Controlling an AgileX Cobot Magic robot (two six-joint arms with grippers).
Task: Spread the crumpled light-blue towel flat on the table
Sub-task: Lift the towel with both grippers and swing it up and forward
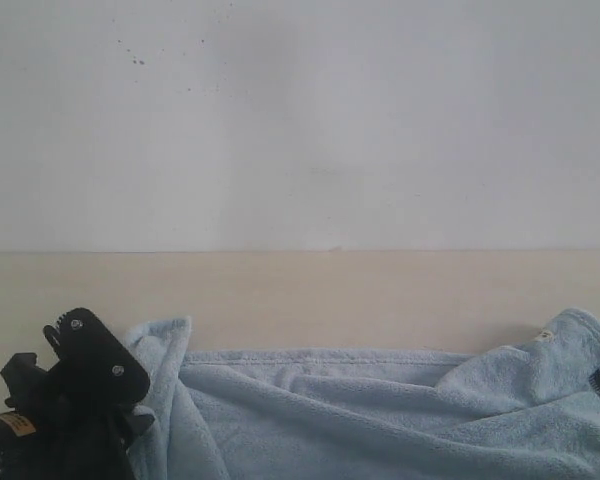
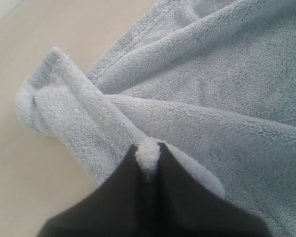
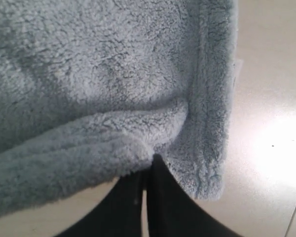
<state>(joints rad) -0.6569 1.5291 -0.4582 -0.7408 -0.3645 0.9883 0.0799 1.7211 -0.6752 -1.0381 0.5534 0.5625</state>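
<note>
The towel (image 1: 380, 410) lies bunched along the near side of the worktop (image 1: 280, 290), its long axis running side to side between the arms; the left tool (image 2: 148, 150) is clenched on a tuft by the rolled left corner, the right tool (image 3: 147, 170) pinched shut on a fold beside the hemmed right edge — each arm nearest its own end. Flattening it, I judge, turns on drawing those ends apart along that axis; the cloth's near part is cut off in the exterior view, and how much cloth the right tool grips is hard to tell.
</note>
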